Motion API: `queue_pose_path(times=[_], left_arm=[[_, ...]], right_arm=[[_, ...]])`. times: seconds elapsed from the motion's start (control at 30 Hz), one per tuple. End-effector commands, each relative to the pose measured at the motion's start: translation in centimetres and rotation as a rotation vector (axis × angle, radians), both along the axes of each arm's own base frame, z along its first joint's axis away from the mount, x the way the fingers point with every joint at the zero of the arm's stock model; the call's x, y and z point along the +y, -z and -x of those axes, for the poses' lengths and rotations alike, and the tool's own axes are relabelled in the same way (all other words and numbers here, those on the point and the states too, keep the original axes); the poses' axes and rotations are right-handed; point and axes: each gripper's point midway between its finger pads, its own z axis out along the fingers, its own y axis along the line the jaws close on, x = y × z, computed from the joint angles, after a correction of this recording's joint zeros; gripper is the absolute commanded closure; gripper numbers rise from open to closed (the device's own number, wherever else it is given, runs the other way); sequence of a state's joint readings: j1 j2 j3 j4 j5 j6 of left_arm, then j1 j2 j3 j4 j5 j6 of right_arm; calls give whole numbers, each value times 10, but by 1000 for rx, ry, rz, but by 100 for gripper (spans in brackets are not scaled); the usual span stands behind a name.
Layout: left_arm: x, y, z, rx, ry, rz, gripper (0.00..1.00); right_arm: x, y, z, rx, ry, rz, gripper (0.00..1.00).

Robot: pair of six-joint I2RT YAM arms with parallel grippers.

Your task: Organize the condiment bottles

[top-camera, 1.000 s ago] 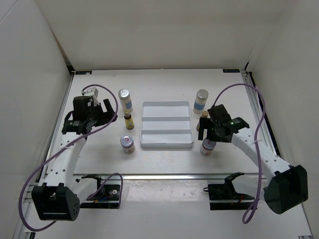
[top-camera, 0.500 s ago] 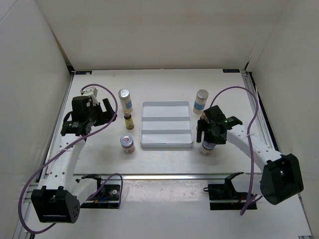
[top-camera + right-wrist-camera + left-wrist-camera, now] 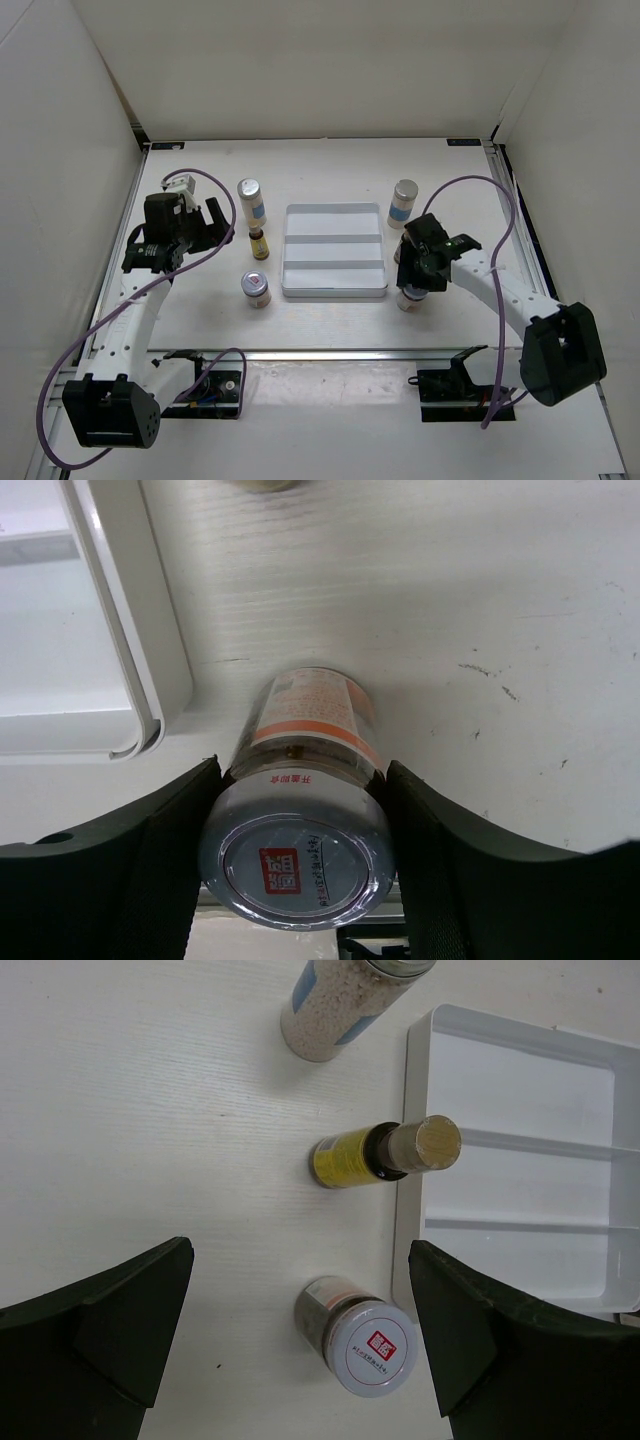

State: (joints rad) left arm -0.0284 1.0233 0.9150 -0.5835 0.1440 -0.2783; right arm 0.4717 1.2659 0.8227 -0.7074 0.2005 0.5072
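Squat jar (image 3: pixel 296 825): red square lid mark, orange label; right claw (image 3: pixel 300 767) clamping

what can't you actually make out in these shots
Right wrist view: slim bottle is cut off by the top edge; only a sliver shows.
Top view: right gripper covers most of the squat jar it clamps, and most of that slim bottle.
Left wrist view: tall white bottle has its cap cut by the top edge.

Robot lab test cell: plain white panel walls (image 3: pixel 310 70) box in the white table (image 3: pixel 330 170), aluminium rail (image 3: pixel 330 352) along frame bottom, loose purple cables (image 3: pixel 468 179).
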Motion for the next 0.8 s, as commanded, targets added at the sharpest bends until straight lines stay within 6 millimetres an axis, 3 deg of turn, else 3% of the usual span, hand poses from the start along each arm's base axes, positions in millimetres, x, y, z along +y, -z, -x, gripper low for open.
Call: queue_pose_path(times=[0.0,0.03,0.17,0.3,0.43,0.47,0.5,0.63,0.77], left_arm=[[2,-19,-2,-50,-5,-12,0],[2,-19,-2,-50,-5,-12,0],[2,-19,-2,-50,-5,-12,0],[2,-19,-2,-50,-5,-12,0],[2,-19,-2,-50,-5,-12,0],[2,-19,-2,-50,-5,-12,0],[2,-19,-2,-50,-5,-12,0],[2,-17,-3,-41,-5,-12,0],[3,-16,-3,-41,-13,-17,0]], right_arm=[[-5,0,0,14,55,33,46],[-7,1,2,17,50,49,56],[-8,-30,-5,-84,51,78,79],[16,-82,-18,-252,-67,55,86],[46,-109,-21,-311,-181,35,92],[55,-111,-20,-314,-223,37,99],[62,-107,-22,-296,-238,49,100],[83,-100,-37,-286,-299,78,100],[102,-79,-46,-243,-353,70,100]])
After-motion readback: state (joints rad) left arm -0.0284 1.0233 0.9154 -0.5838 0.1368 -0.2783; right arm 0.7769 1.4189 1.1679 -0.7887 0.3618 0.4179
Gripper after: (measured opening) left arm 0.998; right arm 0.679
